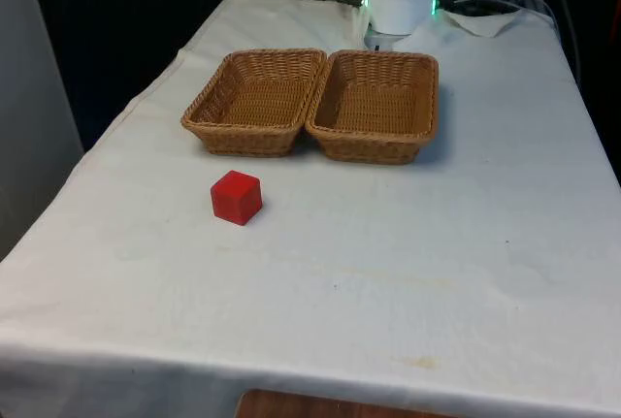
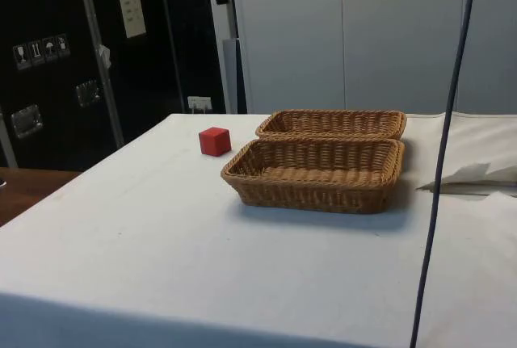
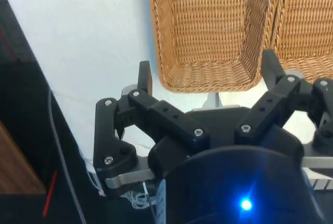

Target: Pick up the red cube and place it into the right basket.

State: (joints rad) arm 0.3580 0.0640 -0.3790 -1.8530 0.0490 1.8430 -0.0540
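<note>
Hanging high above the counter near the robot's end, the gripper has its fingers spread wide with nothing between them, and the wrist view looks down past them onto one wicker basket and the edge of its neighbour. Outward from there, the two baskets sit side by side, rims touching: the right basket on the front view's right and the left basket beside it, both holding nothing. The red cube rests on the white cloth in front of the left basket, apart from it and turned at an angle. Since the cube sits skewed, fingers closing on its corners rather than flat faces could twist or squirt it away; and with the baskets abutting, a release near the shared rim risks dropping it into the wrong one.
</note>
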